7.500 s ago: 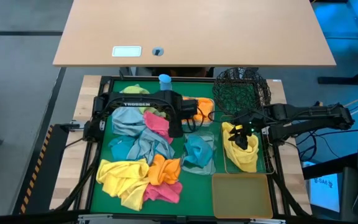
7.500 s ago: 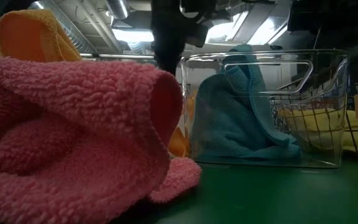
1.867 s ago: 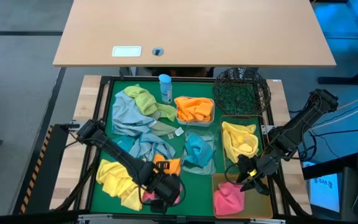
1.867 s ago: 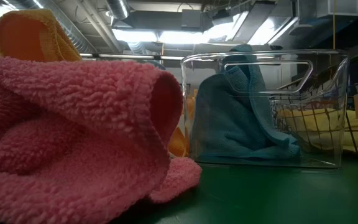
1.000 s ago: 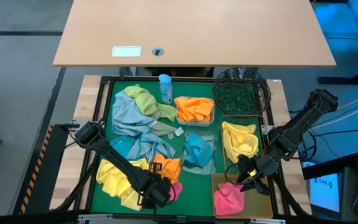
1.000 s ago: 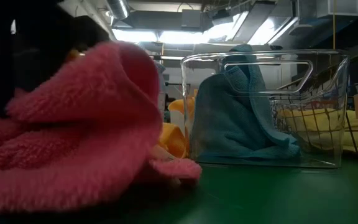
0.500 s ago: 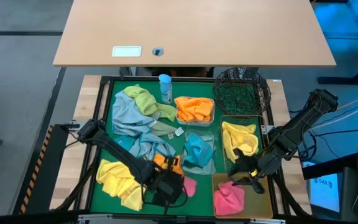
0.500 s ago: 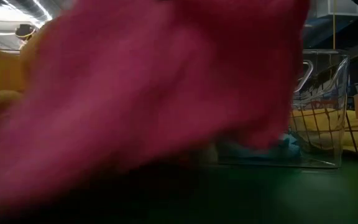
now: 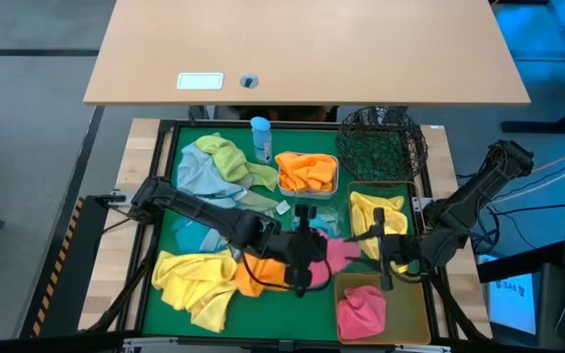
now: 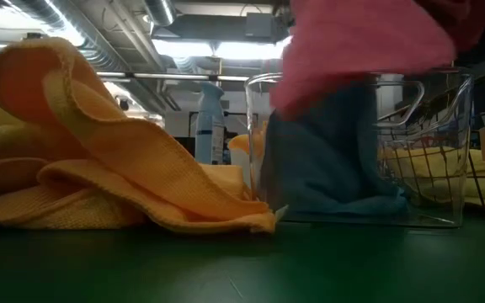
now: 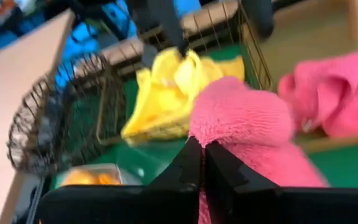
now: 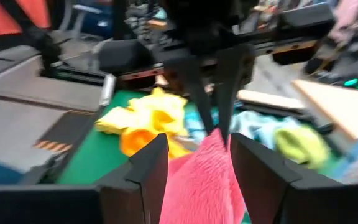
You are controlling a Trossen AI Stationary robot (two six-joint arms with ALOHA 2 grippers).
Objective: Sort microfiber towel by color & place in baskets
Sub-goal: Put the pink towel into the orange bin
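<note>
A pink towel (image 9: 339,253) hangs from my left gripper (image 11: 201,163), which is shut on it above the table between the clear tub (image 10: 360,151) and the amber tub (image 9: 415,294). Just right of it stands my right gripper (image 12: 197,165), open. In its wrist view its fingers flank the towel's hanging part (image 12: 197,177). A second pink towel (image 9: 361,308) lies in the amber tub. A yellow towel (image 9: 376,216) fills the wire basket, orange ones (image 9: 307,172) the white tub, and a teal one (image 10: 335,168) the clear tub. My left gripper pinches an upper fold of the pink towel (image 12: 215,138) between its two shut fingers (image 12: 194,87), which come at it from above, slanting from the table's left. The towel hangs bunched below the fingers, lifted clear of the table. My right gripper: I cannot tell whether its fingers touch the towel.
Loose towels lie at the left: yellow (image 9: 189,279), orange (image 9: 258,277), grey-blue (image 9: 199,176) and green (image 9: 226,154). A blue-capped bottle (image 9: 260,137) stands at the far edge beside the black mesh basket (image 9: 381,142). A bare wooden table (image 9: 302,49) lies beyond.
My left gripper has taken the pink towel off the near pile, lifted it clear and carried it toward the table's right, up to my right gripper. The orange towel beneath now lies uncovered. My right gripper has moved from over the amber tub a little toward the far edge.
</note>
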